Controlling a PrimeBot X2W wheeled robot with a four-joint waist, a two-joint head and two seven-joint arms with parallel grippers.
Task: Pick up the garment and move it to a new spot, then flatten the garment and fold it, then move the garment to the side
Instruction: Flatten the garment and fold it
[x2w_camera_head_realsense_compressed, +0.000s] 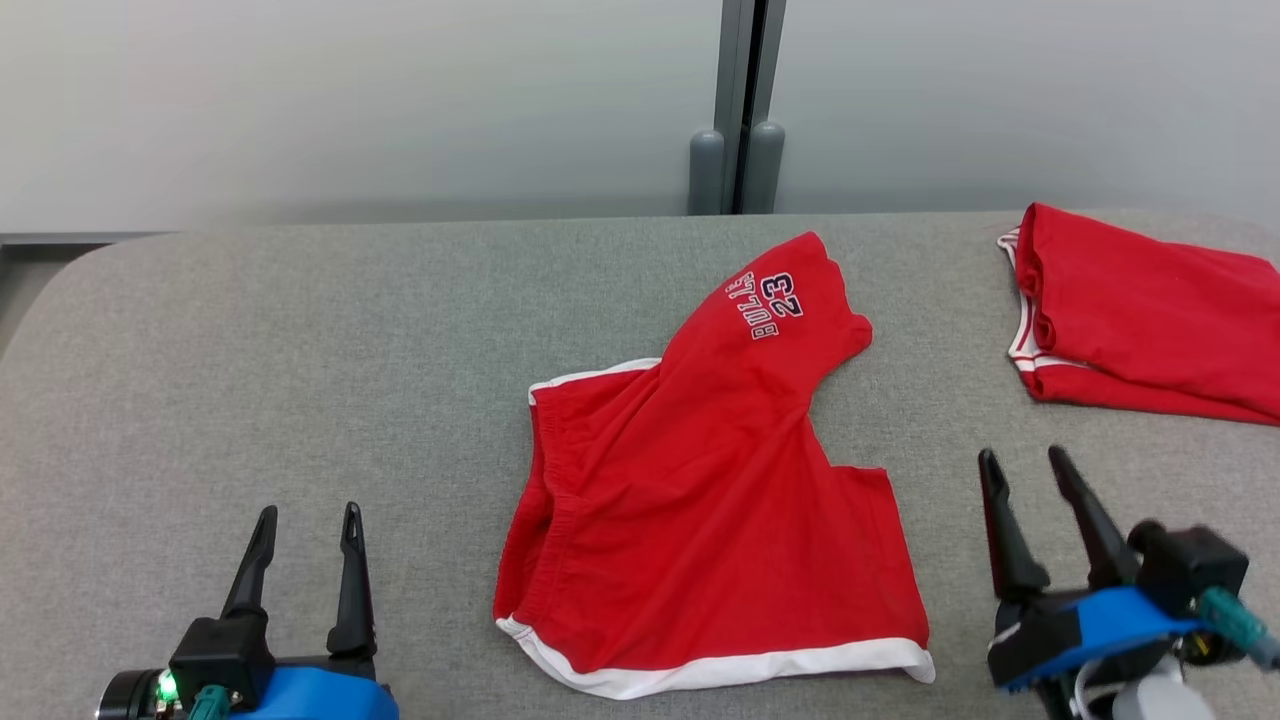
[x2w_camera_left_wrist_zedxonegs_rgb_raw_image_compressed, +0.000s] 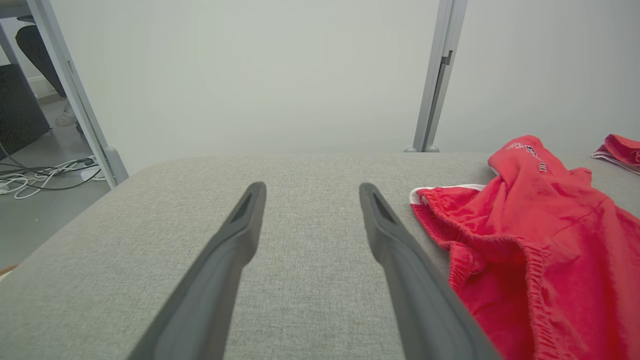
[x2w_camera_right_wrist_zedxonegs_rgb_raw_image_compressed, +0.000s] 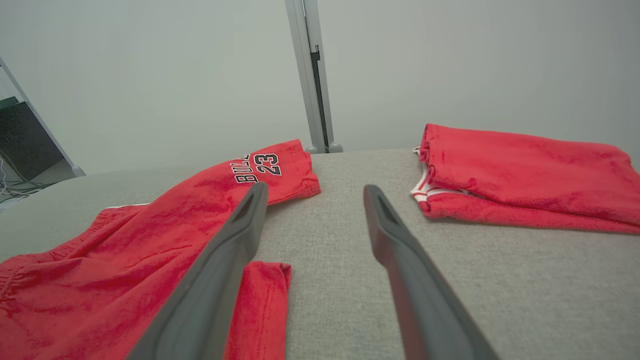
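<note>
1. The garment (x2w_camera_head_realsense_compressed: 700, 500), red shorts with white trim, lies on the middle of the grey padded table (x2w_camera_head_realsense_compressed: 300, 350), nearer the robot's edge than the far one.
2. It is not flat. Its gathered waistband is on the robot's left, and one leg angles away toward the far right, with the number 23 and dark lettering on it. A white band runs along the near edge.
3. The right gripper (x2w_camera_head_realsense_compressed: 1022, 455) is near the garment's right edge and apart from it in the head view. Its two dark fingers stand spread with bare table between them and grip nothing.
4. In the right wrist view the right gripper (x2w_camera_right_wrist_zedxonegs_rgb_raw_image_compressed: 315, 186) points along the table, with the printed leg to the left of its fingers.
5. The left gripper (x2w_camera_head_realsense_compressed: 310, 512) is well to the left of the garment, over bare table. Its fingers are parted wide and hold nothing.
6. In the left wrist view the waistband lies to the right of the left gripper (x2w_camera_left_wrist_zedxonegs_rgb_raw_image_compressed: 311, 186), clear of its fingers.
7. A second red garment (x2w_camera_head_realsense_compressed: 1140, 320) with white trim lies folded at the table's far right, apart from the shorts.
8. A grey post (x2w_camera_head_realsense_compressed: 738, 100) rises behind the table between pale wall panels.
9. White and dark cables (x2w_camera_left_wrist_zedxonegs_rgb_raw_image_compressed: 30, 175) lie on the floor past the table's left end.
</note>
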